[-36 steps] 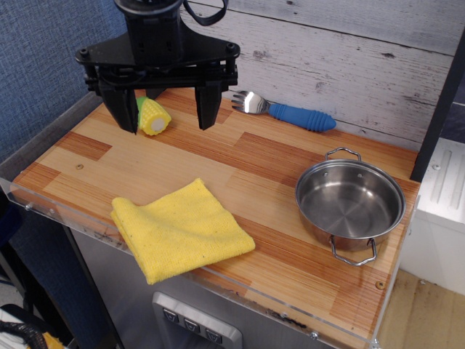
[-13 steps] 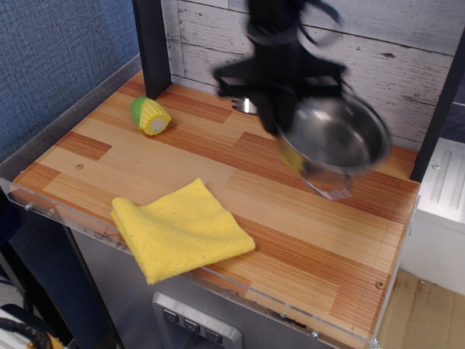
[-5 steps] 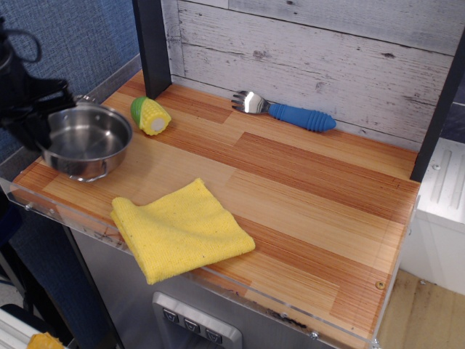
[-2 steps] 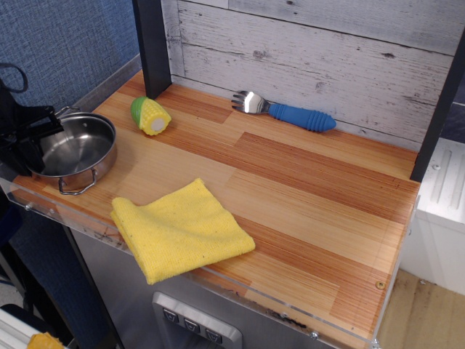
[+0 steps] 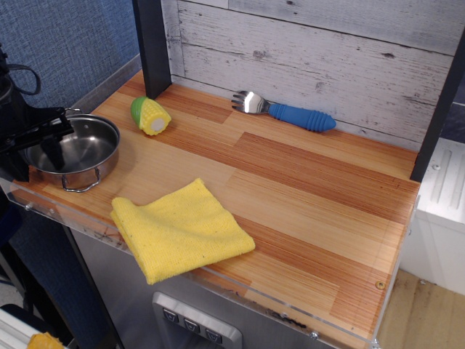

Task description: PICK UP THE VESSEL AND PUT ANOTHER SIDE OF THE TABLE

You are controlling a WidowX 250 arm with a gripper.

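The vessel, a small shiny steel pot with two wire loop handles, rests on the table at its far left front corner. My black gripper is at the left edge of the view, over the pot's left rim. One finger hangs inside the pot and the other is outside it. The jaws look spread apart, and the pot sits flat on the wood.
A toy corn lies just behind and right of the pot. A folded yellow cloth lies at the front edge. A blue-handled spork lies by the plank back wall. A black post stands at the back left.
The pot was carried from the right side to the left side of the table and set down. Since 0.4 s ago the fingers have spread and the pot has settled.
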